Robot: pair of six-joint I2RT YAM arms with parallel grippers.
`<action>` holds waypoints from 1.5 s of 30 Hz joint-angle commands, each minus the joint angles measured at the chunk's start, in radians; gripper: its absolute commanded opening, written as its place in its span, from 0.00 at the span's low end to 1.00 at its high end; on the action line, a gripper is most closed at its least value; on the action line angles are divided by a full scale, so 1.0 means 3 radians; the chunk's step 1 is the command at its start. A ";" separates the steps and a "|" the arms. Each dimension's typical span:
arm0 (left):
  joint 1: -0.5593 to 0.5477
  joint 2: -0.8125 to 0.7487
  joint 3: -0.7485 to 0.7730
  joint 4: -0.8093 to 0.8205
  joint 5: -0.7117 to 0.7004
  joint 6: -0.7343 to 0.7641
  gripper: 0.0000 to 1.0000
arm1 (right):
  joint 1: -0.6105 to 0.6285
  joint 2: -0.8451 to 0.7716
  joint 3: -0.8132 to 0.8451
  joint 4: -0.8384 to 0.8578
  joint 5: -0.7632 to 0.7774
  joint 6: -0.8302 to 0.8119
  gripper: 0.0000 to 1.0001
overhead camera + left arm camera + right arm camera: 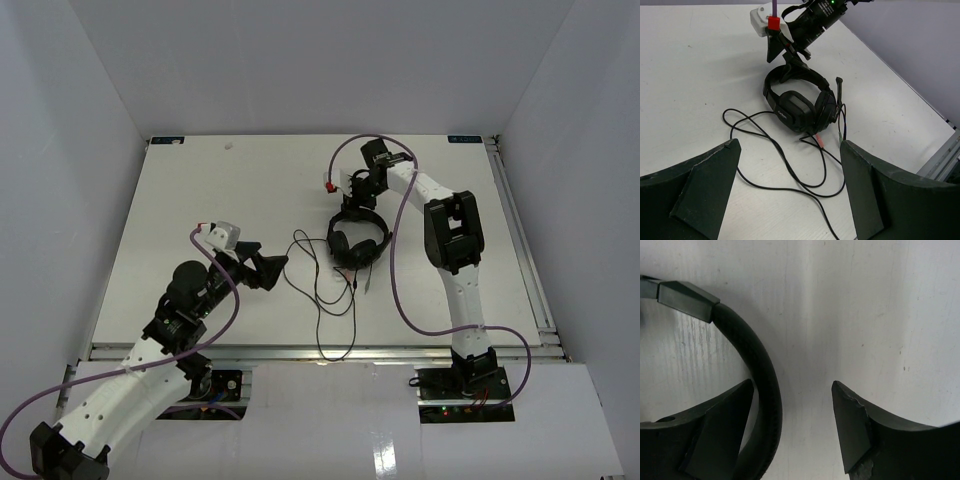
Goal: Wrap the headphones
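1. Black headphones (358,242) lie flat on the table (200,200). They are probably light, and the stiff headband (767,365) looks the surest hold. Their cord (782,156) is limp and tangle-prone.
2. The right gripper (791,385), partly open, straddles the headband unclamped. The left gripper (790,144), facing the headphones, gapes empty.
3. Only the left wrist view shows the plugs (820,142).

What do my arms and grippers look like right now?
The left arm and right arm have white shells and black joints; a purple cable loops along each. A white block with a red plug sits at each wrist. The left gripper and right gripper are black, with two wedge-shaped fingers.
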 commanded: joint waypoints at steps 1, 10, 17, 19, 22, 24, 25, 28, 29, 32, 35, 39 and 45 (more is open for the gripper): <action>-0.0017 -0.0019 0.0048 -0.0042 0.0044 -0.0005 0.92 | -0.0064 -0.0013 -0.0012 -0.0372 -0.0007 -0.0244 0.70; -0.0017 -0.0029 0.0038 -0.0050 0.0056 -0.0036 0.92 | -0.0036 0.0276 0.0352 -0.0713 -0.0100 -0.0298 0.58; -0.0017 -0.0019 0.0043 -0.0057 0.0077 -0.0059 0.92 | -0.0029 0.0253 0.0352 -0.0700 -0.0095 -0.0176 0.33; -0.0017 -0.0024 0.0043 -0.0057 0.0104 -0.0073 0.92 | -0.0029 0.0180 0.0315 -0.0667 -0.0091 -0.0042 0.27; -0.0017 -0.0010 0.0043 -0.0057 0.0184 -0.0093 0.92 | -0.0029 0.0038 0.0294 -0.0598 -0.0077 0.0297 0.13; -0.0017 0.0007 0.0057 -0.0068 0.0249 -0.0107 0.92 | -0.0029 -0.0101 0.0236 -0.0566 -0.0096 0.0542 0.09; -0.0017 0.0008 0.0064 -0.0076 0.0290 -0.0121 0.92 | -0.0029 -0.0197 0.0172 -0.0528 -0.0106 0.0678 0.08; -0.0017 -0.0027 0.0073 -0.0106 0.0449 -0.0185 0.92 | -0.0029 -0.0640 -0.0113 -0.0342 -0.0109 0.1181 0.08; -0.0017 -0.0060 0.0073 -0.0131 0.0466 -0.0197 0.92 | -0.0029 -0.0732 -0.0287 -0.0238 -0.0109 0.1439 0.08; -0.0017 -0.0157 0.0084 -0.0152 0.0519 -0.0255 0.92 | -0.0027 -0.1290 -0.0749 0.0047 -0.0061 0.1967 0.08; -0.0017 -0.0225 0.0074 -0.0261 0.0558 -0.0351 0.92 | -0.0024 -0.1746 -0.1203 0.0364 0.0013 0.2362 0.08; -0.0017 -0.0201 0.0060 -0.0256 0.0646 -0.0536 0.91 | 0.0004 -0.2441 -0.1808 0.0847 0.0530 0.2963 0.08; -0.0024 0.0134 0.0158 -0.0223 0.0782 -0.0644 0.91 | 0.0036 -0.3250 -0.2365 0.1244 0.1106 0.3517 0.08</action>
